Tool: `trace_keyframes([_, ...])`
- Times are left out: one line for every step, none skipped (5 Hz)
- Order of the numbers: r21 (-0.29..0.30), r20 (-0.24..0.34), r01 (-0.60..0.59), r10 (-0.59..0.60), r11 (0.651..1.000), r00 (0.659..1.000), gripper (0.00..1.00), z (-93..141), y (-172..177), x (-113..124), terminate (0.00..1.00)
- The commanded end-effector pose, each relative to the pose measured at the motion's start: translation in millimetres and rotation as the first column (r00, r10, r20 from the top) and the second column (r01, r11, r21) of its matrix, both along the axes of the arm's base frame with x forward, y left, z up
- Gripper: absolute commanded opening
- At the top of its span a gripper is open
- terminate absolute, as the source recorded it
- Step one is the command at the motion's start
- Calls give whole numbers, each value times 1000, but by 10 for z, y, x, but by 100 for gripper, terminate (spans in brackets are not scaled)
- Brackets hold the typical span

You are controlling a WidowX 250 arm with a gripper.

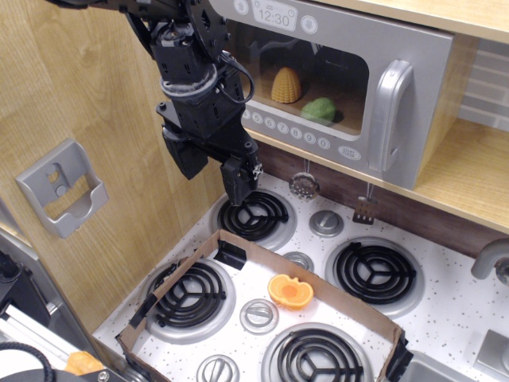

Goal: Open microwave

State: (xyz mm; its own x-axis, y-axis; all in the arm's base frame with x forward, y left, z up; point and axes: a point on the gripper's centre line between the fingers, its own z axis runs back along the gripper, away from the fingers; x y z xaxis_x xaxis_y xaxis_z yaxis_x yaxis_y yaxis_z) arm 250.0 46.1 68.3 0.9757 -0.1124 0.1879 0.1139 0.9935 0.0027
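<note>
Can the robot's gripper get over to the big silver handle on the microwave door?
Probably yes. The gripper hangs low over the back-left burner, while the handle sits up and to the right on the microwave. Nothing seems to block the space between them.

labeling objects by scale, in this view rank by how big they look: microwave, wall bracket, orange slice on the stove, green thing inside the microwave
1. microwave
2. wall bracket
3. orange slice
4. green thing; it sits farther back, behind the door window, so 3 versus 4 is unsure.
</note>
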Motion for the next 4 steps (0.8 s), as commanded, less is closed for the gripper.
trace_keyframes([0,0,0,0,1000,1000,100,0,0,0,0])
trace_keyframes([23,13,-13,13,1000,1000,100,220,-132,232,0])
trace_keyframes([-38,24,-106,107,994,994,100,391,-277,382,0])
trace_keyframes([-60,101,-123,129,991,987,100,552,-415,544,0])
